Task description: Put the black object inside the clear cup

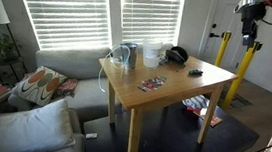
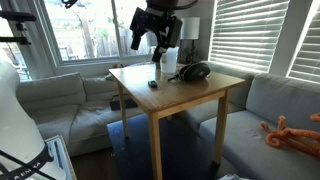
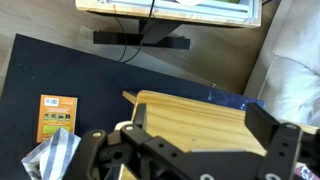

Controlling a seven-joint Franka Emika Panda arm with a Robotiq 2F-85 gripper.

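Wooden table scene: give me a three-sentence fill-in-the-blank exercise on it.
The black object lies on the ____ table.
The clear cup stands ____ the blue-tinted jug and the headphones.
The gripper hovers high, holding ____.
Missing: wooden; between; nothing.

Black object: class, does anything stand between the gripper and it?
Nothing visible does. The gripper hangs high in open air; the black object lies uncovered on the table, with the headphones off to one side.

The pincer (image 3: 197, 135) is all black (matte, blocky, angular links).
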